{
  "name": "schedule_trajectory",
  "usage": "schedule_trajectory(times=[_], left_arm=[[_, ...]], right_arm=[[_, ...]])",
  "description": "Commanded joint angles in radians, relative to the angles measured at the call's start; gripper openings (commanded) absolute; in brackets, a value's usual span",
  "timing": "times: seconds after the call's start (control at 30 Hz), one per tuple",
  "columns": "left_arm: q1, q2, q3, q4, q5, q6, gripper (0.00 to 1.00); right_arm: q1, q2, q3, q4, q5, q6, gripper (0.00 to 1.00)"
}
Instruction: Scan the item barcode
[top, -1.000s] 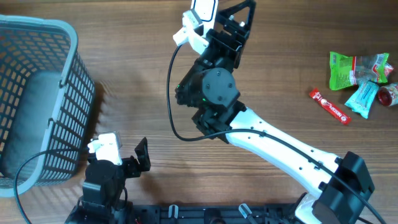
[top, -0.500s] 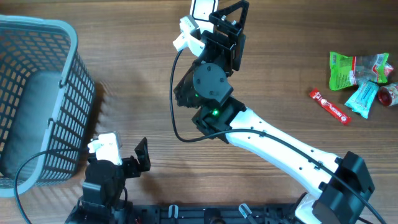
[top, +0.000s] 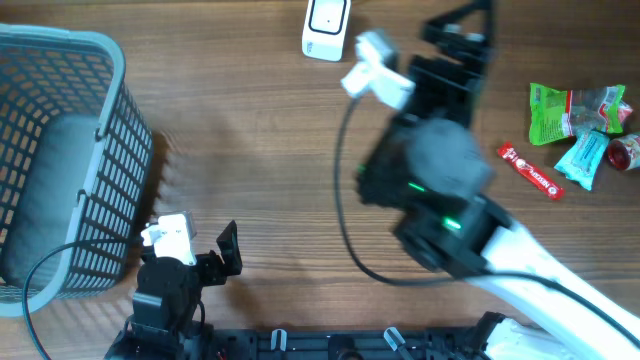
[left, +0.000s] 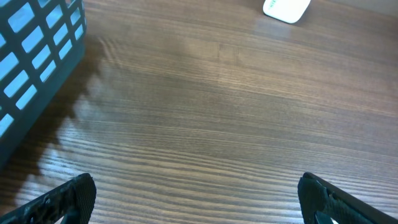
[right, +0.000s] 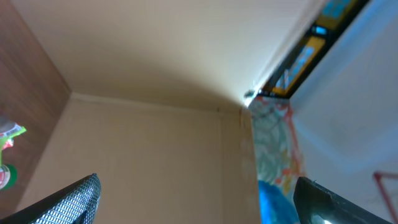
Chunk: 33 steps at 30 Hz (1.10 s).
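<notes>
The white scanner (top: 325, 17) lies flat at the far edge of the wooden table (top: 250, 150), touched by neither arm. The items to be scanned lie in a small heap well to the right of the scanner and a little nearer the robot. A green packet (top: 548, 110) lies on the scanner's side of the heap, with a pale blue packet (top: 585, 158) on its near side. A red stick (top: 530, 170) lies slanted just beside them. None of the items is lifted or gripped. The right gripper (top: 460, 25) hangs between the scanner and the heap, blurred in the overhead view. Its fingers stand wide apart with nothing between them. Its own camera is tilted upward: the two dark fingertips frame the right gripper (right: 199, 202) against a beige wall (right: 137, 155), and no item is clear there. The left gripper (top: 198, 245) sits far from the scanner, at the robot's near edge of the table, and to the scanner's left. Its fingers are also spread wide and empty. In the left wrist view the left gripper (left: 196, 199) looks out over bare wood, with the scanner (left: 286, 9) at the top of the view. A blue-grey basket (top: 60, 150) stands well to the left of the scanner, just beside the left arm.
</notes>
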Motion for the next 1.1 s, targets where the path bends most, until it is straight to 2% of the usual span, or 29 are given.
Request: schedule_trajectory(times=[0.0,0.13,0.23,0.33,0.4,0.43,0.53,0.67,0.8,0.9,0.97,1.07], left_arm=[[0.005,-0.007,-0.006,0.002,0.005,-0.005,1.0],[0.005,-0.007,-0.006,0.002,0.005,-0.005,1.0],[0.005,-0.007,-0.006,0.002,0.005,-0.005,1.0],[0.005,-0.007,-0.006,0.002,0.005,-0.005,1.0],[0.005,-0.007,-0.006,0.002,0.005,-0.005,1.0],[0.005,-0.007,-0.006,0.002,0.005,-0.005,1.0],[0.005,-0.007,-0.006,0.002,0.005,-0.005,1.0],[0.005,-0.007,-0.006,0.002,0.005,-0.005,1.0],[0.005,-0.007,-0.006,0.002,0.005,-0.005,1.0],[0.005,-0.007,-0.006,0.002,0.005,-0.005,1.0],[0.005,-0.007,-0.006,0.002,0.005,-0.005,1.0],[0.005,-0.007,-0.006,0.002,0.005,-0.005,1.0]], right_arm=[[-0.015,-0.1,0.012,-0.011,0.006,-0.042,1.0],[-0.079,-0.185,0.012,-0.012,-0.02,-0.041,1.0],[-0.161,-0.236,0.009,-0.022,-0.209,0.06,1.0],[-0.23,-0.293,0.0,-0.179,-0.628,0.349,1.0],[-0.265,-0.328,-0.001,-0.353,-0.882,0.467,1.0],[-0.29,-0.351,-0.001,-0.473,-1.073,0.515,1.0],[-0.359,-0.389,-0.001,-0.731,-1.494,0.535,1.0],[-0.489,-0.402,-0.003,-0.964,-1.807,0.536,1.0],[-0.673,-0.45,-0.036,-1.106,-2.0,0.534,1.0],[-0.749,-0.538,-0.114,-1.106,-2.067,0.546,1.0],[-0.762,-0.639,-0.202,-1.067,-2.06,0.723,1.0],[-0.772,-0.784,-0.33,-0.956,-1.994,1.083,1.0]])
